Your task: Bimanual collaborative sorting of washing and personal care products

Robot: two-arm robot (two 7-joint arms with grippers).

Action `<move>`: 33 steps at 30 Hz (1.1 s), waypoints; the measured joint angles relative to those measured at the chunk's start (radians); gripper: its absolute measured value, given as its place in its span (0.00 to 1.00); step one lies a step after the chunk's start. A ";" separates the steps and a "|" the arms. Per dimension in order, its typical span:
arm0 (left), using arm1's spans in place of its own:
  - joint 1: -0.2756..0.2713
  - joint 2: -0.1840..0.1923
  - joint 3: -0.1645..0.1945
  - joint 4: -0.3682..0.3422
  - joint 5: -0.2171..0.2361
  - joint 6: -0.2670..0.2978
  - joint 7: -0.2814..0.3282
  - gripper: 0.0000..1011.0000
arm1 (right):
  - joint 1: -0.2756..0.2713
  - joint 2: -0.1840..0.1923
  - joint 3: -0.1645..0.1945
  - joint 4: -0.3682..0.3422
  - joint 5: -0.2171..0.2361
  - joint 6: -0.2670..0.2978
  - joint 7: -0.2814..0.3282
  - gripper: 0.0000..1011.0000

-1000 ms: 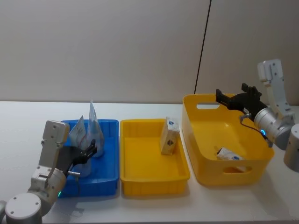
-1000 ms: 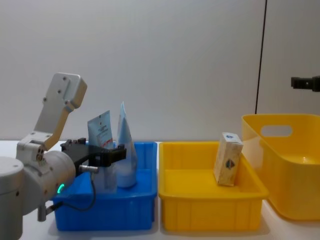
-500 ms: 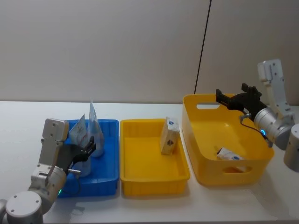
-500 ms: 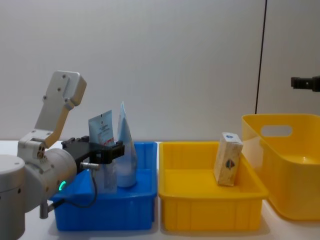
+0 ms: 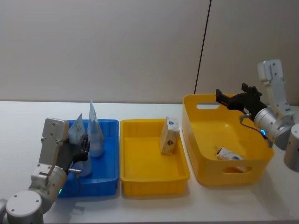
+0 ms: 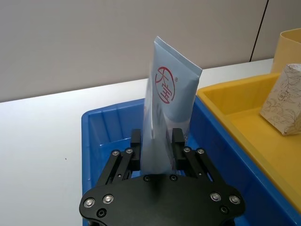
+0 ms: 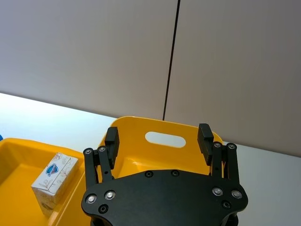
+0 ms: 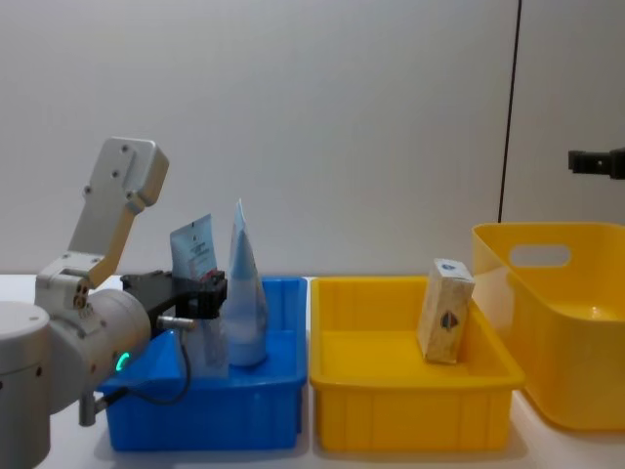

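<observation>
A pale blue tube with a red-and-white label (image 6: 167, 117) stands upright in the blue bin (image 5: 108, 161), and my left gripper (image 6: 156, 141) is closing on its lower part. The same tube (image 8: 192, 256) and left gripper (image 8: 210, 291) sit just left of a second, plain pale blue tube (image 8: 244, 293) standing in that bin. A tan box with a blue mark (image 5: 169, 135) leans in the shallow yellow tray (image 5: 154, 179). My right gripper (image 5: 232, 99) hovers open over the back rim of the deep yellow bin (image 5: 254, 165), holding nothing. A small pale product (image 5: 229, 154) lies inside that bin.
The three bins stand side by side on a white table (image 5: 28, 121), with a plain wall behind. A black cable (image 5: 202, 56) runs down the wall behind the deep bin. The table to the left of the blue bin is bare.
My left gripper was open and has begun to close on the labelled tube inside the blue bin. The right arm has not moved.
</observation>
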 joint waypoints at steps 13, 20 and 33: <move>-0.001 -0.001 -0.001 0.001 0.000 -0.001 -0.001 0.25 | 0.000 0.000 0.000 0.000 0.000 0.000 0.000 0.99; -0.002 -0.001 -0.001 0.002 0.000 -0.001 -0.001 0.23 | 0.000 0.000 0.000 0.000 0.000 0.000 0.000 0.99; -0.002 -0.001 -0.001 0.002 0.000 -0.001 -0.001 0.23 | 0.000 0.000 0.000 0.000 0.000 0.000 0.000 0.99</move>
